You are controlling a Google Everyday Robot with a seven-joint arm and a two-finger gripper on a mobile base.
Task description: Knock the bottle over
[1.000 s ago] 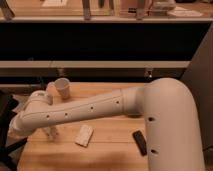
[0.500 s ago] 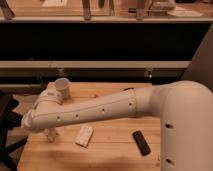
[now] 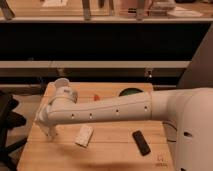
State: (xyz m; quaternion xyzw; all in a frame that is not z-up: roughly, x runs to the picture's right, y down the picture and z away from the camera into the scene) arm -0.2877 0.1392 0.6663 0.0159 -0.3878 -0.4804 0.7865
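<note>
While the arm has drawn its wrist in rightward this past second, the gripper (image 3: pixel 50 129) now hangs just left of the bottle (image 3: pixel 84 135), which stands upright on the near counter (image 3: pixel 112 152); open or shut, I cannot tell.

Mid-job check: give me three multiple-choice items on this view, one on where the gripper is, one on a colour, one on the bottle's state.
1. The whitish ribbed gripper is:
A) over the flat bar
B) at the picture-left side of the wooden table, beside the small white plastic bottle
C) up at the shelf

2. The flat remote-like bar is:
A) red
B) green
C) black

3. The bottle is:
A) lying on the table
B) standing upright
C) lifted by the gripper

Answers:
1 B, it hangs just picture-left of the bottle.
2 C, it shows dark against the wood.
3 B, it stands upright on the tabletop.
</note>
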